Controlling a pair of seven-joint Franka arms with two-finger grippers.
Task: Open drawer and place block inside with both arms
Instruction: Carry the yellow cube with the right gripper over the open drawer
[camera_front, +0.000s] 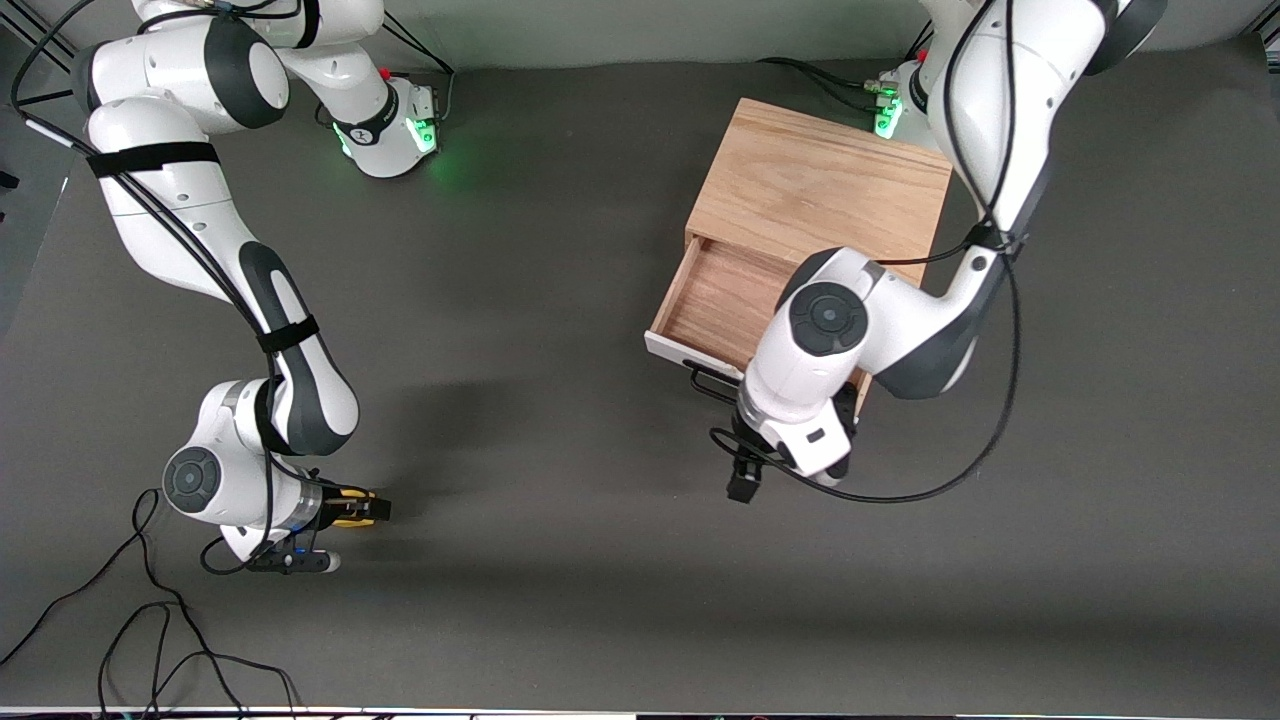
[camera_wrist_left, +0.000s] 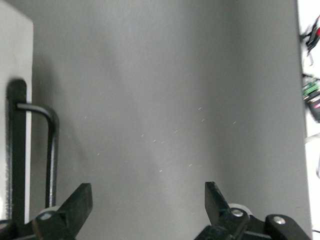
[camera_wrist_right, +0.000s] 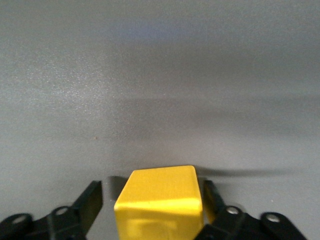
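Observation:
The drawer (camera_front: 715, 300) stands pulled out of the light wooden box (camera_front: 820, 190), its brown inside showing and nothing visible in it. Its black bar handle (camera_front: 712, 385) also shows in the left wrist view (camera_wrist_left: 30, 150). My left gripper (camera_front: 760, 478) (camera_wrist_left: 147, 200) hangs over the table just in front of the drawer, beside the handle, open and empty. The yellow block (camera_front: 350, 507) (camera_wrist_right: 160, 200) rests on the table toward the right arm's end. My right gripper (camera_front: 365, 509) (camera_wrist_right: 152, 200) is low around it, its fingers astride the block with a gap on one side.
The dark grey table top (camera_front: 560, 520) spreads between the block and the drawer. Black cables (camera_front: 150, 640) lie near the front edge beside the right arm. A cable loop (camera_front: 930, 480) hangs from the left arm in front of the box.

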